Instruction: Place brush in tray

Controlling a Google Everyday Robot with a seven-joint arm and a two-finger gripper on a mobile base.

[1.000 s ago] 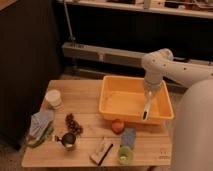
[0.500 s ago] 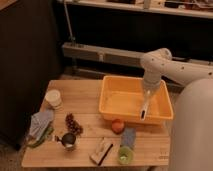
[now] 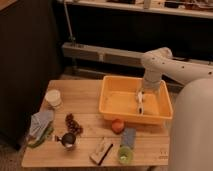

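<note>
The tray is a large yellow-orange bin on the right half of the wooden table. My gripper hangs from the white arm over the tray's right part, inside its rim. It is open and does not hold the brush, a slim white stick. The brush lies on the tray floor.
On the wooden table left of the tray are a white cup, a grey-blue cloth, dark grapes and a metal cup. In front of the tray are an orange fruit, a tan block and a green cup.
The gripper has opened and let go of the brush. The things on the table have not moved.
</note>
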